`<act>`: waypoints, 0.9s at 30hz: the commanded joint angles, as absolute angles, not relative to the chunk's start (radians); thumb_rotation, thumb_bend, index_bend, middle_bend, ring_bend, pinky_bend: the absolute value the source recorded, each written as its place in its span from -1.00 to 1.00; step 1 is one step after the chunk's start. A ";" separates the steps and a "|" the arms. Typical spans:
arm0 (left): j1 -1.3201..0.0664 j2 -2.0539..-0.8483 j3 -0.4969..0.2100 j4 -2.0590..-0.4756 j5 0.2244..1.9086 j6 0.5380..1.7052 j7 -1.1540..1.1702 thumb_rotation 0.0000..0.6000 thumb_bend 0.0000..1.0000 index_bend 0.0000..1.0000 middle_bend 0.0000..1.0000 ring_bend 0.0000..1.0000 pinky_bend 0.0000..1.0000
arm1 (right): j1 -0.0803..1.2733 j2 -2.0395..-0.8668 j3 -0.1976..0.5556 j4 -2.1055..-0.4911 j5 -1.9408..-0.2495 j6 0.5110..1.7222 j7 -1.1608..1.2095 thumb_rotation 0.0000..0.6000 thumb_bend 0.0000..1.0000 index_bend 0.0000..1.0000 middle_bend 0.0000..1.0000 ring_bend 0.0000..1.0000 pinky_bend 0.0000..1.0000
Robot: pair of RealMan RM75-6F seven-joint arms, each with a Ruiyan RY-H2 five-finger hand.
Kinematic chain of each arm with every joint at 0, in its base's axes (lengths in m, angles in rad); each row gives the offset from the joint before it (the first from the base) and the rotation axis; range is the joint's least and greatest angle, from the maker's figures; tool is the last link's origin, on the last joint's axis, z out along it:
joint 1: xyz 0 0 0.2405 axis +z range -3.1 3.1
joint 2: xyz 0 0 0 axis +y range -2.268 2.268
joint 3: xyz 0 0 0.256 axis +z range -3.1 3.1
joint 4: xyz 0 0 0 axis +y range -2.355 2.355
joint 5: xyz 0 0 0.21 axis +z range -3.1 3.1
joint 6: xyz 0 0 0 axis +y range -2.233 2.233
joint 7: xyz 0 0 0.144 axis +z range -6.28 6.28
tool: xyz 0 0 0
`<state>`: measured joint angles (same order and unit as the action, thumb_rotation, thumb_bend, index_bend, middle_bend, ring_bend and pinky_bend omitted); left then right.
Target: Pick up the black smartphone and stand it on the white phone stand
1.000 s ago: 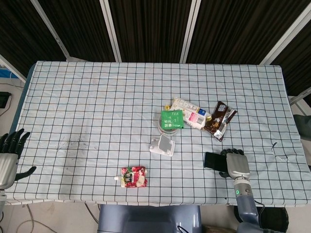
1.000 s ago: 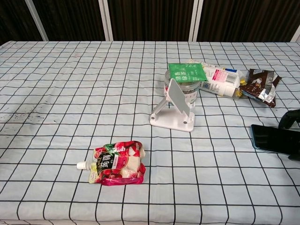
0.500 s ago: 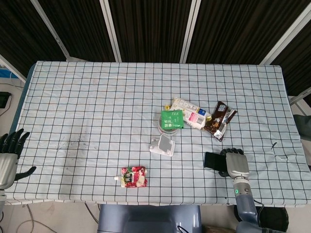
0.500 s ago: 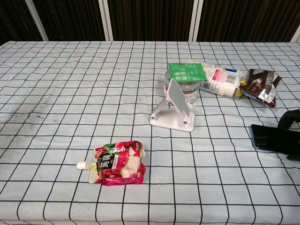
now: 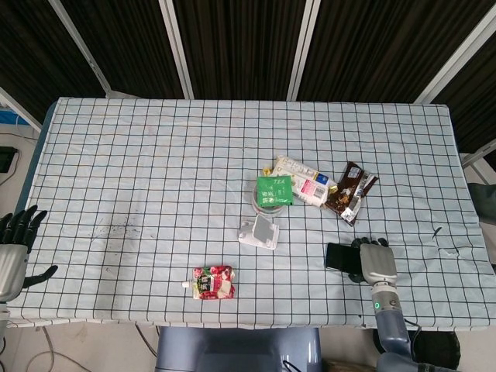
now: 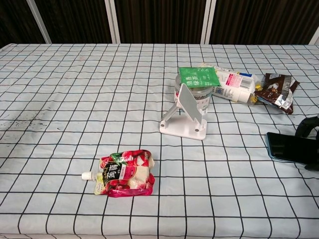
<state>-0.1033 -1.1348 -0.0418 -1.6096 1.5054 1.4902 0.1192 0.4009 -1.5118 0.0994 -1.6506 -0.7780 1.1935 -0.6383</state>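
Note:
The black smartphone [image 5: 338,256] [image 6: 286,147] lies flat near the table's front right edge. My right hand [image 5: 374,263] [image 6: 310,125] covers its right end, with dark fingers wrapped over the far and near sides of the phone. The white phone stand [image 5: 260,232] [image 6: 185,115] sits left of the phone, near the table's middle, with its tilted plate bare. My left hand [image 5: 14,252] hangs off the table's left edge, fingers spread, holding nothing. It shows only in the head view.
Just behind the stand is a jar topped with a green tea packet [image 5: 273,191] [image 6: 198,82]. A white packet [image 5: 304,180] and a brown snack wrapper [image 5: 350,191] lie to its right. A red drink pouch [image 5: 211,282] [image 6: 123,173] lies near the front edge.

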 commanded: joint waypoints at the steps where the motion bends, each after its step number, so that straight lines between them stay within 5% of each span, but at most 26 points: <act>1: -0.103 -1.135 -0.042 -1.610 1.506 1.491 0.118 1.00 -1.00 -1.00 -1.00 -1.00 -1.00 | 0.402 -1.510 0.098 -1.659 -0.784 1.197 -0.636 1.00 0.14 0.34 0.23 -0.28 -0.63; 27: -0.100 -1.133 -0.042 -1.616 1.507 1.498 0.117 1.00 -1.00 -1.00 -1.00 -1.00 -1.00 | 0.377 -1.434 0.128 -1.715 -0.909 1.232 -0.474 1.00 0.15 0.50 0.38 -0.14 -0.60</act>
<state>-0.0996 -1.1334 -0.0417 -1.6158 1.5075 1.4977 0.1173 0.3814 -1.4430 0.1232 -1.7083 -0.9015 1.2312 -0.4881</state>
